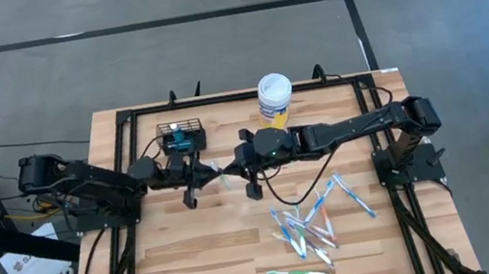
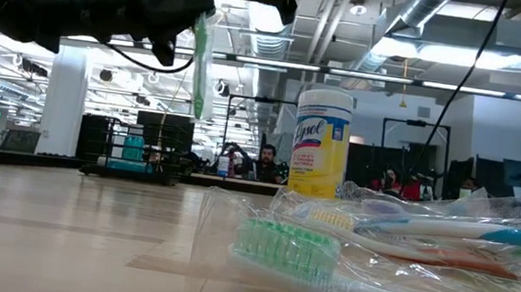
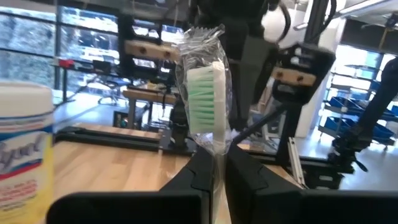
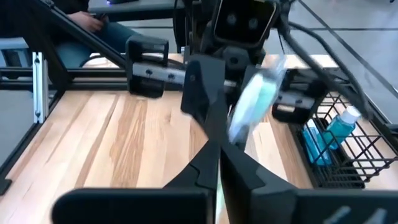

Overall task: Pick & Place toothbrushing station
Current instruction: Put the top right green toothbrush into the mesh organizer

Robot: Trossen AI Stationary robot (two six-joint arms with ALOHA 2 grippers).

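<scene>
Sitting at the back-left of the wooden table (image 1: 195, 261), the black wire-mesh basket (image 1: 181, 135) holds a teal bottle (image 4: 341, 126) with a white cap and some blue items beside it; what those are cannot be told. At about two o'clock from the basket stands a round Lysol wipes tub (image 1: 275, 99) with a white lid and yellow label, upright and closed.

The left gripper (image 1: 214, 170) and the right gripper (image 1: 232, 165) meet tip to tip above the middle of the table, both on one wrapped toothbrush (image 3: 205, 102). The left gripper's fingers (image 3: 202, 171) are clenched on the handle just below the green-bristled head, which stands upright in its clear plastic sleeve. The right gripper's fingers (image 4: 214, 165) are pressed together on the same wrapped toothbrush near its head. In the low view the brush hangs above the tabletop between the two dark arms.

From the grippers, the basket lies at about ten o'clock in the high view, near the left gripper but not touching it.

A loose pile of wrapped toothbrushes (image 1: 311, 224) lies at the grippers' five o'clock, well apart from the basket.
</scene>
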